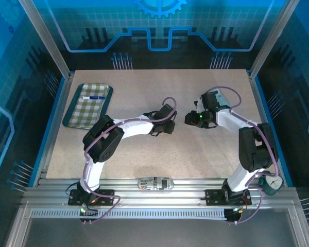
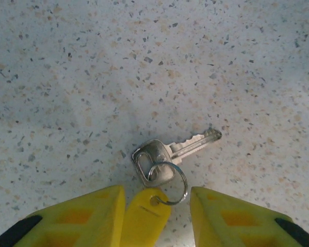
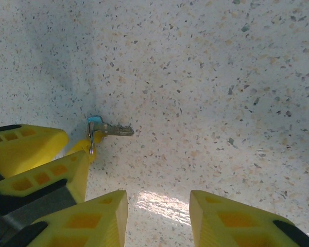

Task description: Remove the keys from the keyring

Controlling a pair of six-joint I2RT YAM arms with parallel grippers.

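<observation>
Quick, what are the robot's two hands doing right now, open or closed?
Left hand: open around the yellow keyring tag, not pinching it.
Right hand: open, holding nothing.

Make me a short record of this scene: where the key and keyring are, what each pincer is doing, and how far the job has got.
key: silver, lying flat on the speckled table
keyring: wire ring with a yellow tag, threaded through the key's head
left pincer: fingers on either side of the tag; unclear whether it is clamped
right pincer: open, bare table between its fingers, key ahead of it
progress: key not yet off the ring
</observation>
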